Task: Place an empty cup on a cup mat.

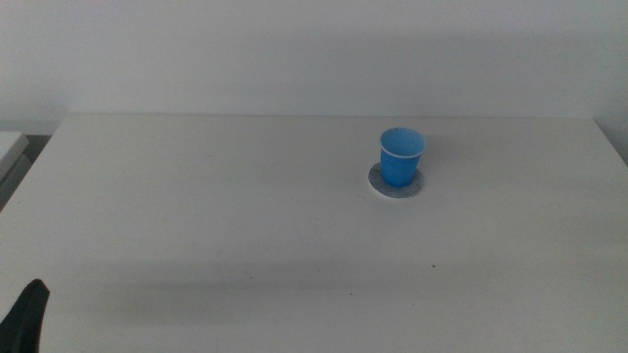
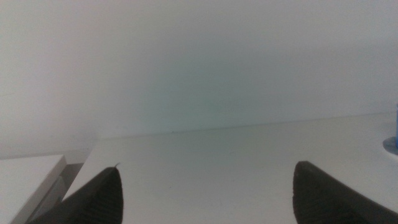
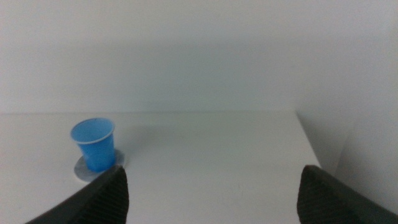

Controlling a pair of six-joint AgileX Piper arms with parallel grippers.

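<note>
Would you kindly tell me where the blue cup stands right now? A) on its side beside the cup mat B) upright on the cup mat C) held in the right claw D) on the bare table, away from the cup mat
B: the cup stands upright on the cup mat, and no claw touches it.

You have one white table [image 1: 245,216], matte, with a few faint dark specks; a plain white wall [image 1: 314,49] behind it; a lower white surface [image 2: 25,180] just beside its edge.
</note>
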